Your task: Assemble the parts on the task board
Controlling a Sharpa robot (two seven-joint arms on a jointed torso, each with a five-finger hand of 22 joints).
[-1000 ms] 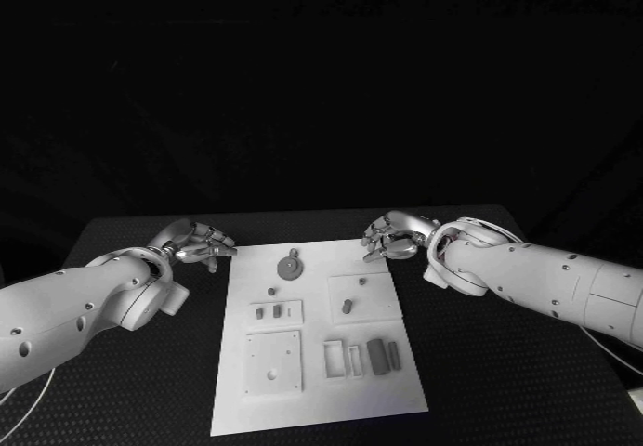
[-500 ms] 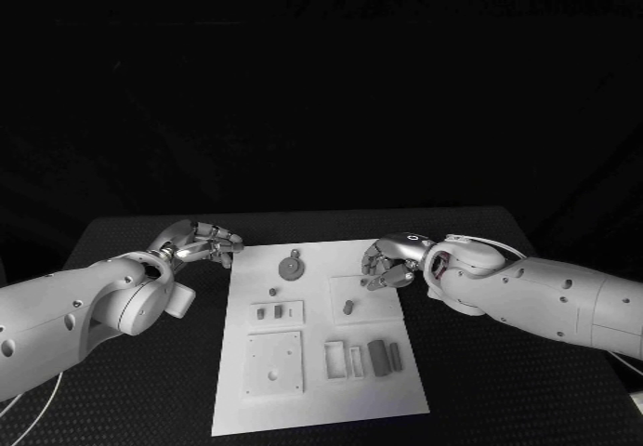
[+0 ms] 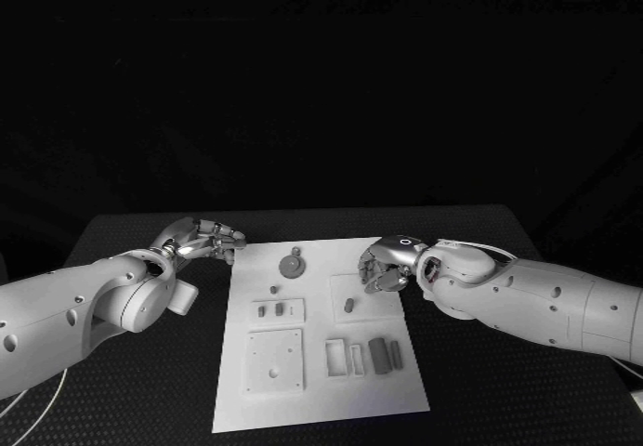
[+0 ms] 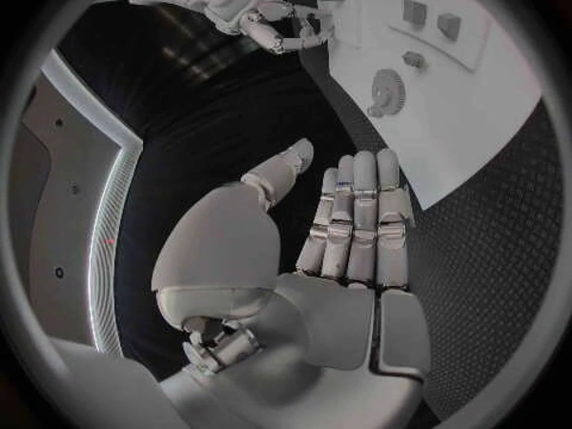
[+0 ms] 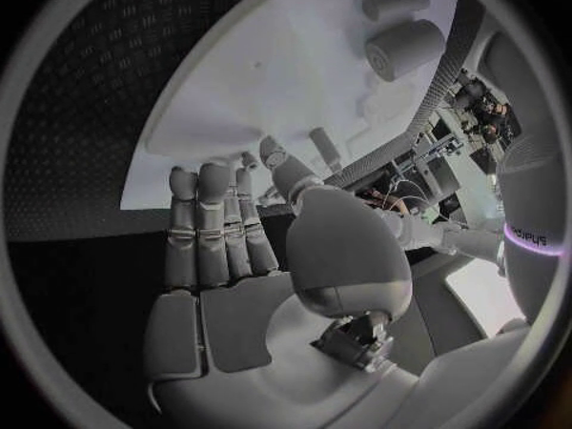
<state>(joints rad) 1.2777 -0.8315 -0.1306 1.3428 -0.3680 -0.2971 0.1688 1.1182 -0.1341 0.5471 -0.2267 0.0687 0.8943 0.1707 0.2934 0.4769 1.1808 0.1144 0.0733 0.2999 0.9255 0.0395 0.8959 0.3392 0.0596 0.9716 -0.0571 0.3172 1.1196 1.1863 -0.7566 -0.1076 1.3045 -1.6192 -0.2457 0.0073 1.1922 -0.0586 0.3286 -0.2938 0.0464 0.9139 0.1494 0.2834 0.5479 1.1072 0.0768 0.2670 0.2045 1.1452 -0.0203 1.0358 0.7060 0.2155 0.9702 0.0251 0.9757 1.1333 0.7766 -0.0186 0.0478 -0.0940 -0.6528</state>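
From the head camera you are seeing the task board (image 3: 319, 325) lying in the middle of the black table (image 3: 509, 372), with small grey parts on it: a gear (image 3: 290, 267) near the far edge and a peg (image 3: 348, 304) just beside the right hand (image 3: 385, 267). That hand is hovering over the board's right edge, and your right wrist camera is showing its fingers (image 5: 214, 224) bent toward the thumb and holding nothing. The left hand (image 3: 203, 242) is hanging off the board's far left corner; your left wrist camera is showing its fingers (image 4: 357, 214) extended, empty, above bare table beside the board.
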